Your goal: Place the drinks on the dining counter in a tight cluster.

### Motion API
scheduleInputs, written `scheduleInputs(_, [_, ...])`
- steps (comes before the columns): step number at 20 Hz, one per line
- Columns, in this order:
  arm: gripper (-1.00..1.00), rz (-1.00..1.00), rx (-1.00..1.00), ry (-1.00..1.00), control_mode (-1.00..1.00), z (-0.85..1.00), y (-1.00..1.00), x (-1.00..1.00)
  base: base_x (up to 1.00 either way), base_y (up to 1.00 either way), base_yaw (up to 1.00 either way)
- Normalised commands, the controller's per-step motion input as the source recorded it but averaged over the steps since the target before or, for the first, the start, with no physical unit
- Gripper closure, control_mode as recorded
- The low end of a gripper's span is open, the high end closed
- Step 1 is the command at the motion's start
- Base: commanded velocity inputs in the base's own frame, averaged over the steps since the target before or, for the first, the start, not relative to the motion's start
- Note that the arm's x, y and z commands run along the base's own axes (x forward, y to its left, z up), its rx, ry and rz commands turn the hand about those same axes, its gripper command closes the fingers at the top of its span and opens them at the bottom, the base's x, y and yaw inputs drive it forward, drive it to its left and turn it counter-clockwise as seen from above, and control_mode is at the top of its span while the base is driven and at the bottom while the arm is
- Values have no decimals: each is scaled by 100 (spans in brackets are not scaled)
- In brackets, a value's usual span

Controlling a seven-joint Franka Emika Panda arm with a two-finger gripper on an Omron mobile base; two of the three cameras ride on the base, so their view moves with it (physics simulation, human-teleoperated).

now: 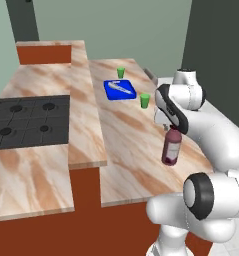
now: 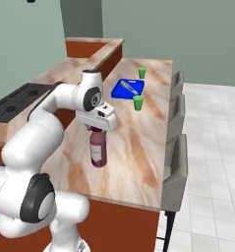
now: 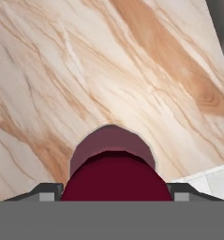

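Right base view shows the maroon bottle (image 2: pixel 98 150) upright at the dining surface (image 2: pixel 138 142), well short of the blue tray (image 2: pixel 128 88), near the front edge. The hand (image 2: pixel 96 129) sits over its neck, fingers straddling it; whether they grip is unclear. Judging by this, clustering has barely begun.

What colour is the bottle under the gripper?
Maroon bottle with a pale label, clearest in the right base view.

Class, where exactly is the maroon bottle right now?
The maroon bottle is upright at the dining counter, directly under the gripper, nearer the robot than the green cup.
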Motion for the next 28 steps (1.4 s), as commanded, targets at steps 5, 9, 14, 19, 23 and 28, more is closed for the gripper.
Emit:
scheduleInputs(5, [100, 9, 3, 0, -100, 0, 15, 79, 0, 0, 0])
scheduleInputs(9, [100, 10, 0, 0, -100, -4, 35, 61, 0, 0, 0])
scheduleInputs(14, [100, 3, -1, 0, -100, -13, 41, 48, 0, 0, 0])
scheduleInputs(19, [100, 0, 0, 0, -100, -21, 28, 33, 0, 0, 0])
scheduleInputs(23, [100, 0, 0, 0, -100, -27, 20, 24, 0, 0, 0])
scheduleInputs(28, [100, 0, 1, 0, -100, -27, 16, 25, 0, 0, 0])
